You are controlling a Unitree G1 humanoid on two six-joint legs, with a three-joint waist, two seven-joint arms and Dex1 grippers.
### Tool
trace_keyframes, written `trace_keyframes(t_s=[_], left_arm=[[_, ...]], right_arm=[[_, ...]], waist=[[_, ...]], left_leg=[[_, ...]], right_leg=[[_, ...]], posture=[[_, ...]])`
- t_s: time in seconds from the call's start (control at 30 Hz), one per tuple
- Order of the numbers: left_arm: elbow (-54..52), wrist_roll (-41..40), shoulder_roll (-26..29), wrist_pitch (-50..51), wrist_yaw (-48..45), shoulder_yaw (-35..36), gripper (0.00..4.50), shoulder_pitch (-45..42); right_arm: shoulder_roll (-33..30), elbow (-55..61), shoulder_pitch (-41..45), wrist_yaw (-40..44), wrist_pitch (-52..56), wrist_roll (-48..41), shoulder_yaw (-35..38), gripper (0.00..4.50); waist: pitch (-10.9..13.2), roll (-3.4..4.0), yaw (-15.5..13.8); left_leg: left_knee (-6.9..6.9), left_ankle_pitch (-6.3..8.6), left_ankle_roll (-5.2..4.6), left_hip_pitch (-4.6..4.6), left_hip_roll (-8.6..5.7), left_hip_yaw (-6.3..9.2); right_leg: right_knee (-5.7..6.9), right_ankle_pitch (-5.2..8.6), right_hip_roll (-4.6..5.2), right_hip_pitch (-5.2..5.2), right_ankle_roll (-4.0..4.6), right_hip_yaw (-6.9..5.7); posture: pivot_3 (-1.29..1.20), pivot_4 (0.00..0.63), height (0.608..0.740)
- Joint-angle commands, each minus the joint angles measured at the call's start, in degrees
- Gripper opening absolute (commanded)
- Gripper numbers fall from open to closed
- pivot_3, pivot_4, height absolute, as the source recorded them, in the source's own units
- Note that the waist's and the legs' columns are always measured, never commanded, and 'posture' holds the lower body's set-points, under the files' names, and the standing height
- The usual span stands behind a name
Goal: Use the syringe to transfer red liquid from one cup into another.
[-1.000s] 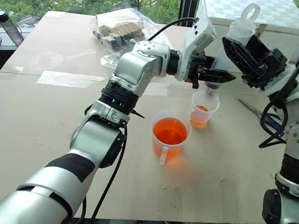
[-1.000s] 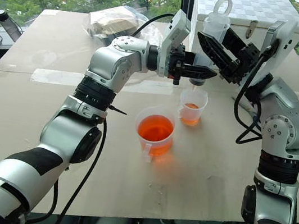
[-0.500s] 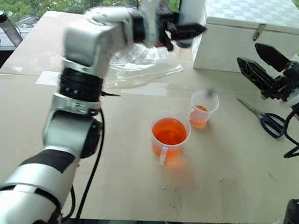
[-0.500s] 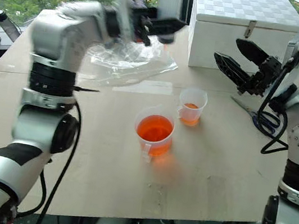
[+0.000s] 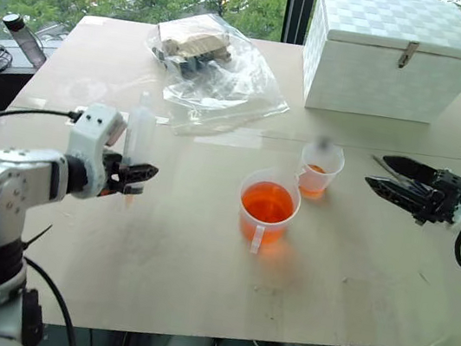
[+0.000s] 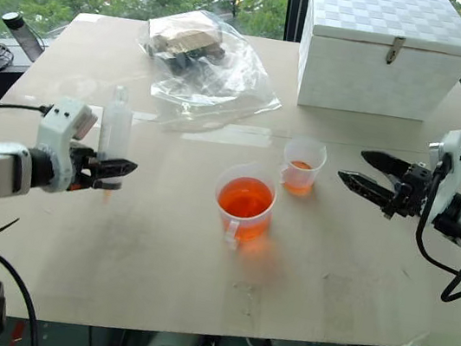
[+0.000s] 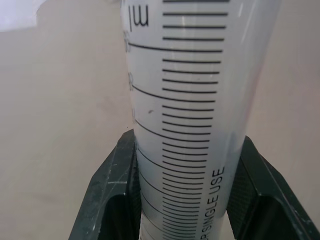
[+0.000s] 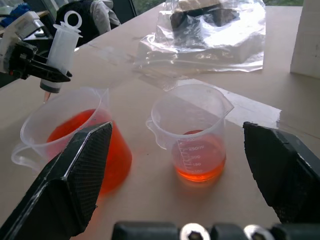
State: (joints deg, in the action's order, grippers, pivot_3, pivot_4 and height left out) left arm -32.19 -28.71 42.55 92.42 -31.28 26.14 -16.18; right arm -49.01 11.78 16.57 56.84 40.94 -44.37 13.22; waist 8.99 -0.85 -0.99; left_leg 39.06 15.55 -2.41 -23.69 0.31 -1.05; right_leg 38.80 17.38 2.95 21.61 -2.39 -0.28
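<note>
Item: large clear plastic syringe (image 5: 138, 136), upright, clamped in left claw (image 5: 135, 177), well apart from wide orange-filled beaker (image 5: 267, 208) and small clear cup (image 5: 319, 169). Right claw (image 5: 394, 179) gapes, empty (beside cup). Risk: nozzle drips onto surface.

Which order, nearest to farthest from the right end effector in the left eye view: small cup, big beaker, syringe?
1. Small cup: just left of the open right end effector, holding a little red liquid.
2. Big beaker: further left and nearer the robot, about half full.
3. Syringe: far across the table, upright in the left end effector.
</note>
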Motion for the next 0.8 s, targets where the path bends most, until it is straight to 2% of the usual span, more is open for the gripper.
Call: trace_keyframes(t_s=[0.03,0.1,0.2,0.37,0.47,0.57,0.7,0.8], left_arm=[[-3.63,-0.21,-1.9,0.08,2.32,0.77,2.49,2.98],[-3.75,0.55,-1.82,-3.82,2.58,-1.14,3.02,5.36],[-4.03,0.83,-5.08,-8.25,4.06,-1.25,4.45,7.67],[-6.16,4.33,-4.75,-23.92,4.34,-3.41,4.45,14.64],[-10.89,1.85,-8.95,-34.04,1.81,2.47,4.45,18.87],[-17.19,-5.22,-14.82,-37.31,-0.92,6.13,4.45,26.0],[-24.0,-6.01,-19.6,-45.22,-4.52,0.5,4.45,40.27],[-21.96,3.43,-19.87,-57.2,-7.12,-7.97,4.45,53.68]], right_arm=[[-0.91,2.78,-6.28,4.24,-9.94,7.12,-1.87,4.5],[0.48,1.78,-9.94,4.78,-16.36,10.64,-1.43,4.5],[1.85,1.63,-12.44,2.5,-18.53,12.7,-0.39,4.5],[4.18,3.17,-17.71,0.45,-20.5,13.29,1.7,4.5],[6.55,4.65,-22.78,0.02,-20.36,10.43,4.92,4.5],[9.56,5.58,-26.99,-2.7,-22.43,11.33,7.16,4.5],[11.92,6.34,-32.98,-2.3,-27.79,14.55,6.64,4.5],[13.85,6.99,-34.99,-3.16,-29.09,14.19,6.61,4.5]], waist=[[-0.06,-0.09,-0.05],[-0.07,-0.12,-0.02],[-0.1,-0.08,0.31],[-0.17,-0.13,0.47],[-0.19,-0.11,0.12],[-0.24,-0.06,0.21],[-0.41,0.02,0.34],[-0.5,0.17,0.43]], left_leg=[[0.0,0.0,0.0,-0.02,0.0,0.03],[0.0,0.0,0.01,-0.03,0.0,0.04],[-0.01,0.0,0.01,-0.03,0.0,-0.05],[-0.08,0.0,0.02,0.06,0.01,-0.06],[-0.09,0.01,0.02,0.04,0.01,-0.05],[-0.13,0.05,-0.03,-0.01,0.01,-0.06],[-0.18,0.1,-0.11,0.01,0.0,-0.1],[-0.3,0.12,-0.15,0.15,0.0,-0.12]], right_leg=[[0.0,0.0,0.0,0.0,0.0,-0.02],[0.0,0.0,0.0,0.0,0.01,-0.02],[0.0,0.0,0.01,0.02,0.0,0.07],[0.0,0.01,0.0,0.03,0.03,0.12],[-0.03,0.01,0.06,0.03,0.03,0.1],[-0.25,0.01,0.1,0.0,0.03,0.09],[-0.35,0.01,0.13,-0.06,0.02,0.1],[-0.36,0.02,0.12,-0.16,0.05,0.1]], posture=[[0.0,0.15,0.74],[0.0,0.15,0.74],[0.0,0.15,0.74],[0.0,0.15,0.74],[0.0,0.15,0.74],[0.0,0.15,0.74],[0.0,0.15,0.74],[0.0,0.15,0.74]])
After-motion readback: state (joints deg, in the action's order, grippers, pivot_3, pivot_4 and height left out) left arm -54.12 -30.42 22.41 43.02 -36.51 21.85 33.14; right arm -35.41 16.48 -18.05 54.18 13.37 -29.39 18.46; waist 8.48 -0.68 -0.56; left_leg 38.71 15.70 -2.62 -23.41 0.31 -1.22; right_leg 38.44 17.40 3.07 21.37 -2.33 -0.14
